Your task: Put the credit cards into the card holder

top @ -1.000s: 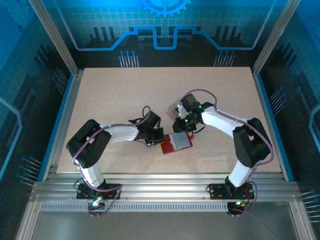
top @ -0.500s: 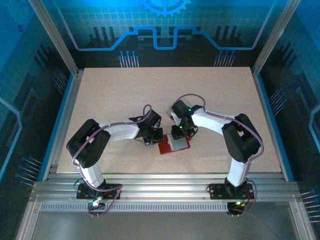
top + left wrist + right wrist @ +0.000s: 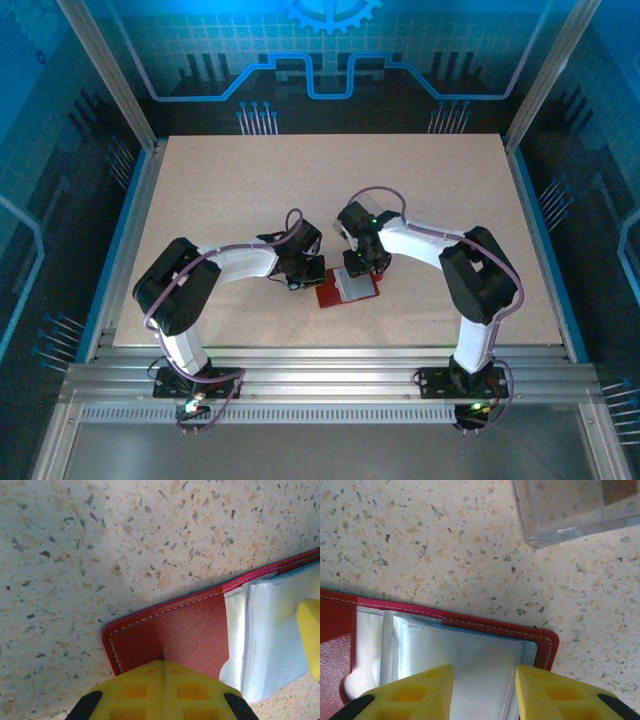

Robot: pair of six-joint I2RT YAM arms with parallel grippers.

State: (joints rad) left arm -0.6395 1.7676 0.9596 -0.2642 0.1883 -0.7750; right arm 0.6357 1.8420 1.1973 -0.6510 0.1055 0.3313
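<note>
Left pincer (image 3: pixel 162 669) has its two yellow fingers pressed together with no gap, the tips resting on the red outer flap of the card holder (image 3: pixel 185 630). I cannot tell whether they pinch the flap's edge or only press on it.

From above, the card holder (image 3: pixel 348 288) lies open and flat on the speckled surface (image 3: pixel 230 190), a little toward 6 o'clock from the surface's middle. The left pincer (image 3: pixel 300 274) sits at its 9 o'clock side. The right pincer (image 3: pixel 358 264) is at its 12 o'clock edge.

Seen from the right wrist, the right pincer (image 3: pixel 484 675) is partly open, with a clear gap between its yellow fingers (image 3: pixel 410 695). The fingers hang over the pale grey pocket (image 3: pixel 460 652) inside the card holder (image 3: pixel 495 624), and nothing shows between them. The pocket looks glossy and slightly puffed. Whether a card is inside it cannot be told.

At 1 o'clock from the card holder, well apart from it, stands a clear plastic box (image 3: pixel 555 525). A brownish shape (image 3: pixel 620 490) shows through its wall at the far corner, cut off by the frame's edge. What it is cannot be made out.
</note>
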